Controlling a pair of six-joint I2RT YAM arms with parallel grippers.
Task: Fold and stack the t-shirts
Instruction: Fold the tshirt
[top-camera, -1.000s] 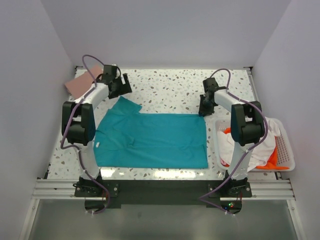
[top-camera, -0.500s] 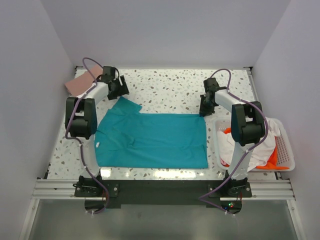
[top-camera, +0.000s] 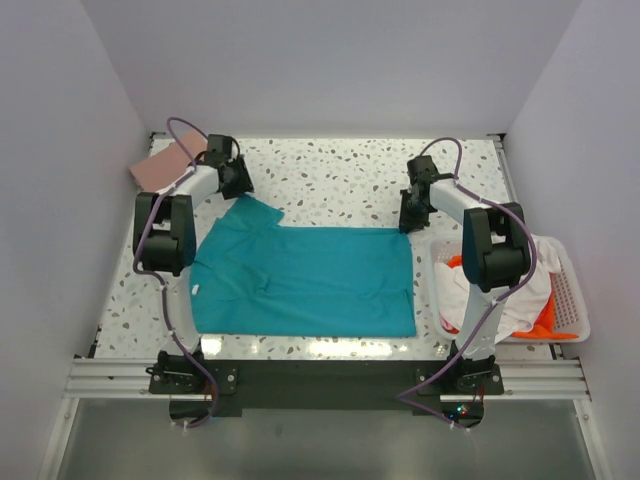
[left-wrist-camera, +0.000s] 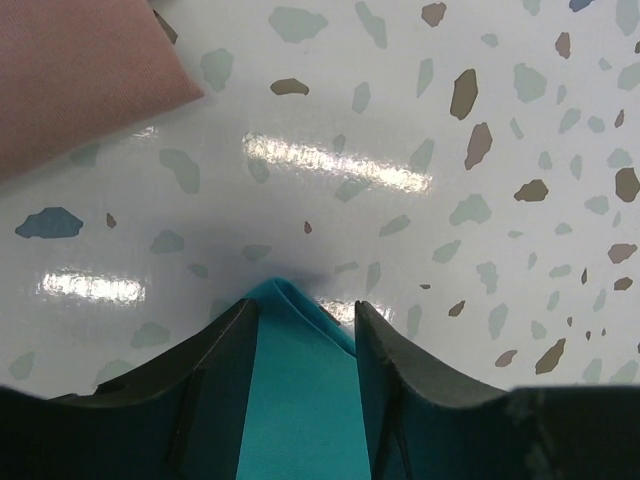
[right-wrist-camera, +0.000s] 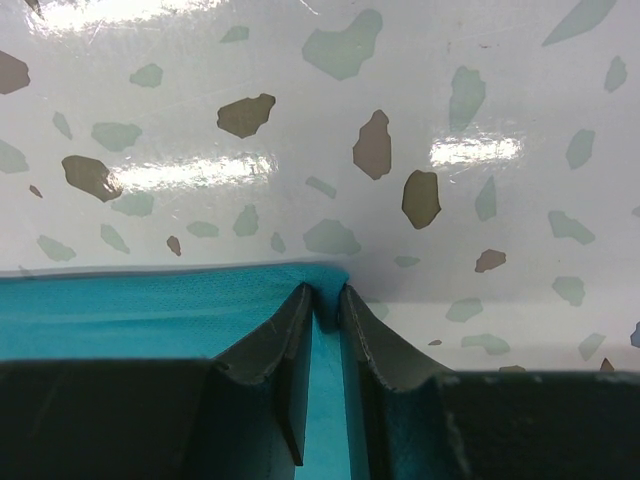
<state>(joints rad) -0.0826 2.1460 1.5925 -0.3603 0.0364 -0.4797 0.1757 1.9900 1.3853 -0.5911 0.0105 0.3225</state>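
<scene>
One flat teal t-shirt (top-camera: 310, 280), left tool (left-wrist-camera: 305, 312) spread, right tool (right-wrist-camera: 325, 297) closing on its corner

We lose most of the dusty pink shirt (left-wrist-camera: 70, 70) past the left wrist view's edge, the teal shirt (right-wrist-camera: 150, 310) corner between the right fingers (right-wrist-camera: 385, 350), and the orange shirt (top-camera: 548, 320) under the white shirt (top-camera: 530, 285).

text: I can read none in any view | white tag (top-camera: 197, 290) on teal shirt (top-camera: 310, 280): too small for me to read
</scene>
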